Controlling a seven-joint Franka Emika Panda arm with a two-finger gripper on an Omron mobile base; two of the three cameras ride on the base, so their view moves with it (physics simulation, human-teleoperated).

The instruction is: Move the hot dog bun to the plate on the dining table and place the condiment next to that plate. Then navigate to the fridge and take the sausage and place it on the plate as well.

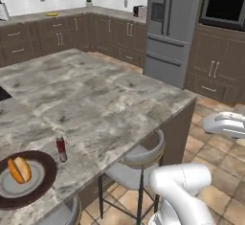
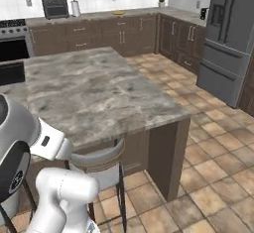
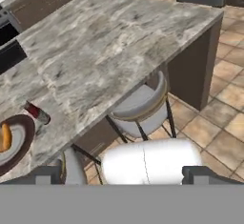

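Kitchen, tiled floor. Fridge (image 1: pixel 173 28) stands upper right of left base view, beyond dining table (image 1: pixel 95 99); you drive there next. Gripper (image 3: pixel 122 173) open, empty.

Left base view looks forward and down across the dining table (image 1: pixel 95 99), fridge (image 1: pixel 170 28) at one o'clock. Right base view shares both, fridge (image 2: pixel 228 38) at two o'clock. Hand view looks down over the table's corner (image 3: pixel 119 42) from nearer.

The plate (image 3: pixel 14 144) and hot dog bun (image 3: pixel 5 137) are cut off at the frame edge.
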